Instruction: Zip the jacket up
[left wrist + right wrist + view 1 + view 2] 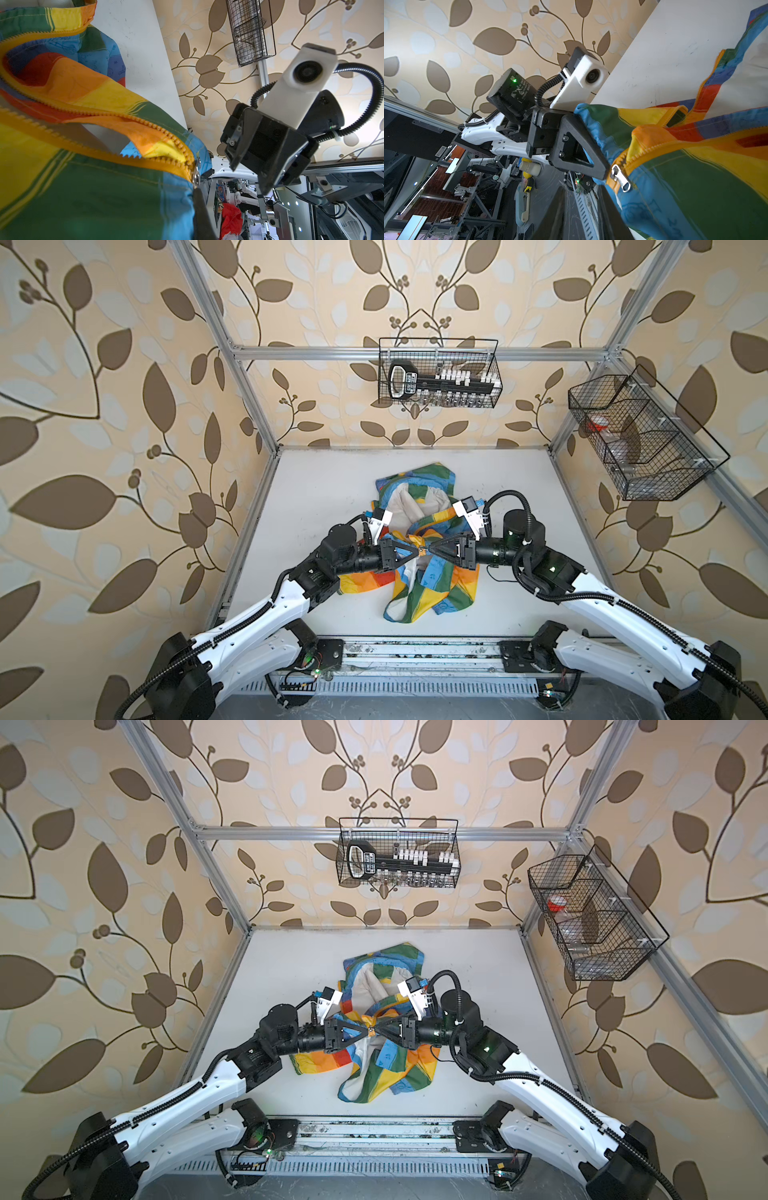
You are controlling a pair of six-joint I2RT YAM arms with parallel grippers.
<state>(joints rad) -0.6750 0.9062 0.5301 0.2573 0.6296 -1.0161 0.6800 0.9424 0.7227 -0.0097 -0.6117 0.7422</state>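
Nearest, at the bottom of both top views, the two arms reach in and meet tip to tip at mid-frame. The left gripper (417,551) has its jaws clenched on the blue hem of the jacket (415,483), just beside the metal pull (620,181) of the zip. The right gripper (429,549) faces it, jaws partly apart and grasping nothing.

Both rows of teeth (116,116) already run into the slider, so the start looks made and the zip above it is open. The next move is probably for the right jaws to pinch the pull and draw it along the teeth while the left anchors the hem. The left tip crowds the pull, and an orange fold lies between the rows.

The jacket lies crumpled mid-bench (324,489). Beyond, a wire basket (440,403) hangs at upper centre and a second basket (665,485) at upper right, both clear of the work.
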